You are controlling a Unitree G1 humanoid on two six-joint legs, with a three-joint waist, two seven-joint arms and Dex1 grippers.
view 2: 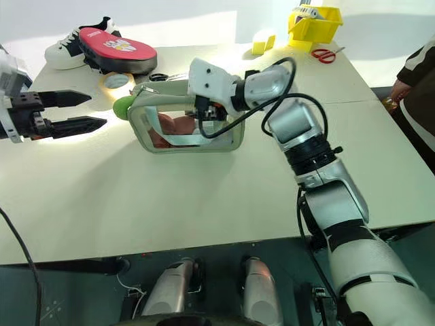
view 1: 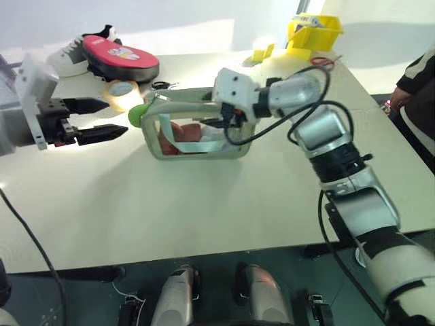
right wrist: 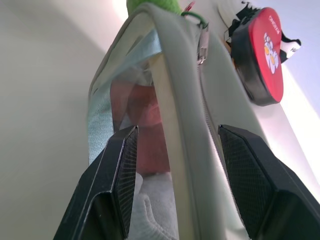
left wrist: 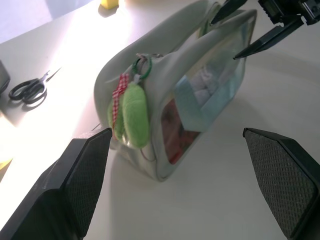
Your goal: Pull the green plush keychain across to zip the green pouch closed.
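The green plush keychain (right wrist: pixel 152 5) is cut off by the frame edge only in the right wrist view; the green pouch's (view 2: pixel 187 139) red contents cannot be identified.

A wide cream table (view 1: pixel 204 210) stands on a dark floor (view 1: pixel 81 299). Behind it a pale wall (view 1: pixel 170 13) is seen. Strong sunlight falls over the table's far side.

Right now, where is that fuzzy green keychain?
The keychain hangs off the pouch's left end in the head views, on the table beside the tape roll, just ahead of the open left gripper.
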